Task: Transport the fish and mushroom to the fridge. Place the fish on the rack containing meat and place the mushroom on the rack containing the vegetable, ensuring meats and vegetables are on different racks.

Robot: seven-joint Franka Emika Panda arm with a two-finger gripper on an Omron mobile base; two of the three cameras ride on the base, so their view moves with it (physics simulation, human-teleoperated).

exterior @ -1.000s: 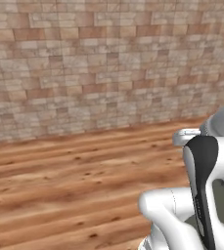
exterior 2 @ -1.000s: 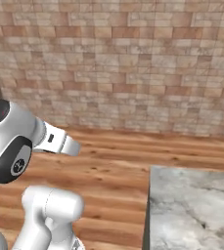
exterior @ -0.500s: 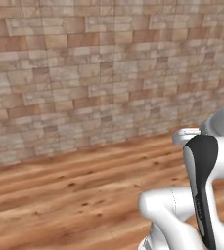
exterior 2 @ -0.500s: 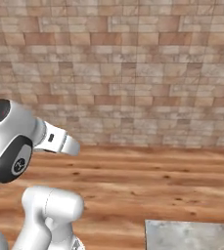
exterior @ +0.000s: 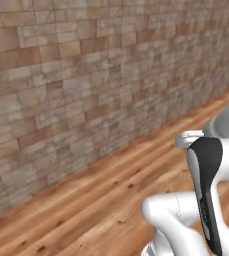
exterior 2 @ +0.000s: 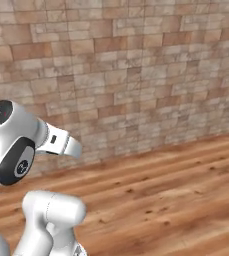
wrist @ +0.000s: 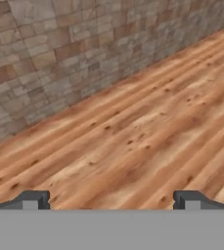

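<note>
The fish, the mushroom and the fridge are out of view. In the hand view my gripper (wrist: 112,202) is open, its two dark fingertips (wrist: 33,200) standing far apart at the bottom with nothing between them. Beyond them lie bare wooden planks. My white arm is folded close over the base, at the lower right of the left base view and the lower left of the right base view.
A brick wall (exterior: 86,75) runs across the back in both base views, also seen as the brick wall (exterior 2: 136,75). A wooden floor (exterior 2: 161,200) stretches from it toward the base, and the floor (wrist: 133,136) meets the wall's foot in the hand view.
The whole picture has shifted, so the base has moved. The marble counter corner at the lower right of the right base view has slid out of sight. The arm keeps its pose.
</note>
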